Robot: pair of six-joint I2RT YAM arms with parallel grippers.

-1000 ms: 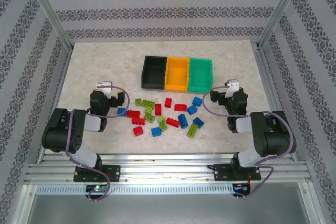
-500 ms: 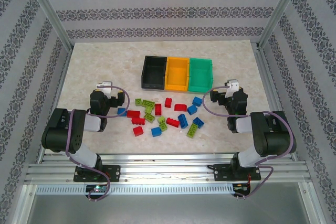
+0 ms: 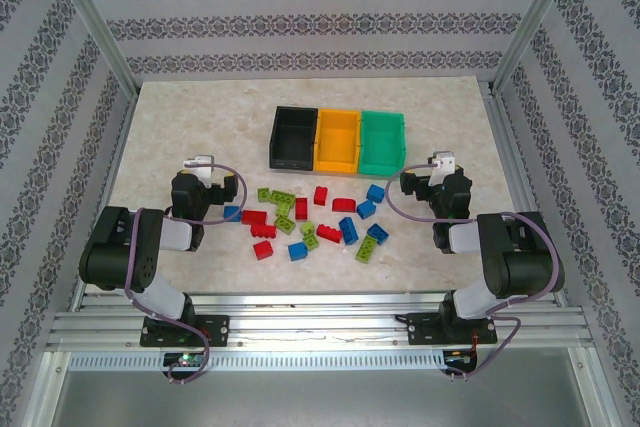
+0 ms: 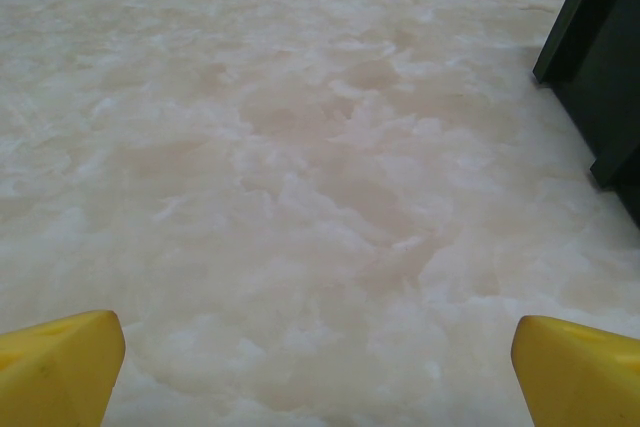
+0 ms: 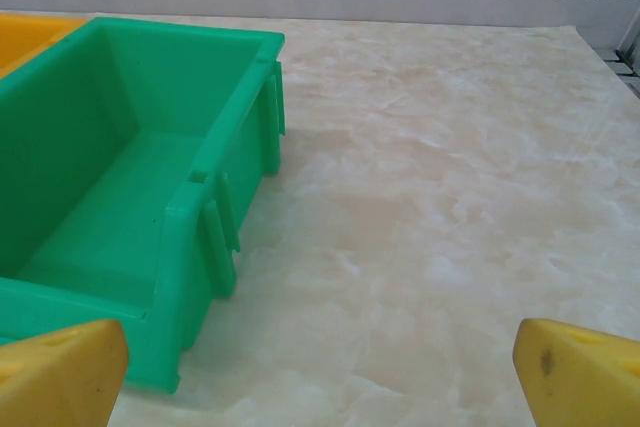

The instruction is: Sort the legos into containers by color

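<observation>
Several red, blue and lime green legos lie scattered on the marble table in front of the containers. The containers stand joined in a row: a black bin, an orange-yellow bin and a teal-green bin. All three bins look empty from above. My left gripper rests low, left of the pile, open with nothing between its yellow fingertips. A blue lego lies just beside it. My right gripper sits right of the pile, open and empty, with the teal-green bin ahead on its left.
The black bin's corner shows at the right edge of the left wrist view, with bare marble ahead. Patterned walls and metal posts enclose the table. Bare table stretches left of the black bin and right of the teal-green one.
</observation>
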